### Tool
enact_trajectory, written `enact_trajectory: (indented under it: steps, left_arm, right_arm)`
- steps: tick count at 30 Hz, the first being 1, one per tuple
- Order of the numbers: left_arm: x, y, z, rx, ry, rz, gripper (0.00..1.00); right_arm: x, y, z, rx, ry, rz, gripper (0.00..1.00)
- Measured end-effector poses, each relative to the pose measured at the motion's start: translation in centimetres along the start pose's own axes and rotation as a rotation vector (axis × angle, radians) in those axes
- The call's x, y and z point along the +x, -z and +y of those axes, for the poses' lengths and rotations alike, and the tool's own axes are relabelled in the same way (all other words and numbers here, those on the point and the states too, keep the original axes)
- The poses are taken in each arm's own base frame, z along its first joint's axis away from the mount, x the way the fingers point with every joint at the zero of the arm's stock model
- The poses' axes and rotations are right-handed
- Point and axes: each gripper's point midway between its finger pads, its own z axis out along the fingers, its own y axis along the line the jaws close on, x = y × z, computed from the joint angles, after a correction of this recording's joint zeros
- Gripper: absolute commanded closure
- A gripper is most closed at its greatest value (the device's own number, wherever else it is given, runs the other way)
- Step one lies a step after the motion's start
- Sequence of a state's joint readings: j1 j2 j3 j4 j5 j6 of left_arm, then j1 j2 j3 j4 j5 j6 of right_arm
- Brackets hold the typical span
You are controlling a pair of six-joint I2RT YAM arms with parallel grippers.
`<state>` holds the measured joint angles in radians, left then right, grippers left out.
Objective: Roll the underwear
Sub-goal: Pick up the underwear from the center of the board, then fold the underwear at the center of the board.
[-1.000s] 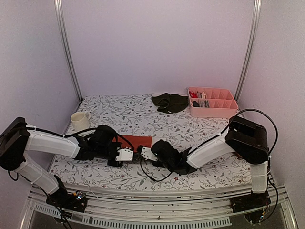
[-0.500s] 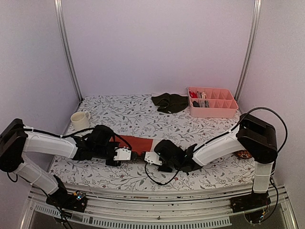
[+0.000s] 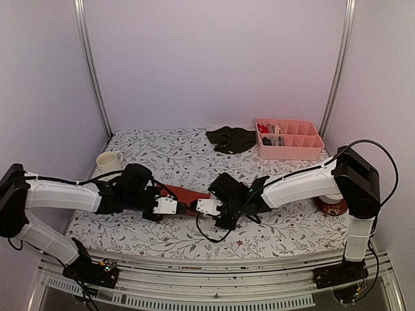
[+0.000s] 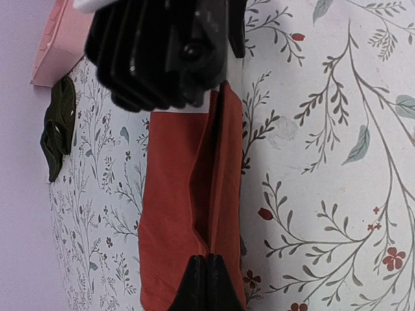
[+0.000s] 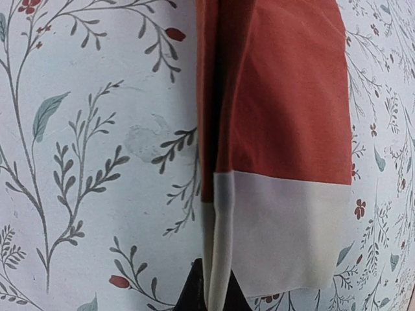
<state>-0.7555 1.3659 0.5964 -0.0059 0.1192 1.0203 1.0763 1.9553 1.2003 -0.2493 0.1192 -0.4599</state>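
The rust-red underwear (image 3: 189, 195) with a whitish waistband (image 5: 279, 227) lies flat in a long strip on the flowered table, between my two grippers. My left gripper (image 4: 207, 288) is shut on a raised fold at the red end's near edge (image 4: 217, 194). At the other end, my right gripper (image 5: 211, 295) is shut on the folded near edge of the waistband. From above, the left gripper (image 3: 181, 207) and right gripper (image 3: 197, 207) face each other closely. A dark olive underwear (image 3: 231, 138) lies crumpled at the back.
A pink divided tray (image 3: 305, 153) with small items stands at the back right. A cream mug (image 3: 109, 163) sits at the left. A round reddish-brown object (image 3: 332, 207) lies by the right arm's base. Metal posts rise at both back corners.
My right gripper has shut on the waistband's edge. The left gripper has moved a little away from the table's near edge, and the right forearm has swung up, uncovering the reddish-brown object.
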Motion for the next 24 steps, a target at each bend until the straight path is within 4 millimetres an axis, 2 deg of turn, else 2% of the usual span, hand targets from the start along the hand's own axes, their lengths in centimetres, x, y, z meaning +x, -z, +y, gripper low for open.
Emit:
enact_trajectory:
  steps: [4,8,15,24]
  left_arm:
    - [-0.1,-0.3,1.7,-0.026,-0.009,0.007,1.0]
    - [0.2,-0.7,2.8,-0.039,-0.017,0.028,1.0]
    - [0.4,-1.5,3.8,-0.044,-0.029,0.042,1.0]
    - [1.0,-3.4,4.8,-0.04,-0.036,0.07,1.0]
  right_arm:
    - [-0.3,0.2,-1.9,-0.038,-0.077,0.01,0.98]
    - [-0.1,-0.5,-3.4,-0.094,-0.151,0.034,0.98]
    - [0.6,-0.8,-4.8,-0.169,-0.24,0.072,0.98]
    - [1.7,-1.1,-5.3,-0.208,-0.294,0.102,0.97]
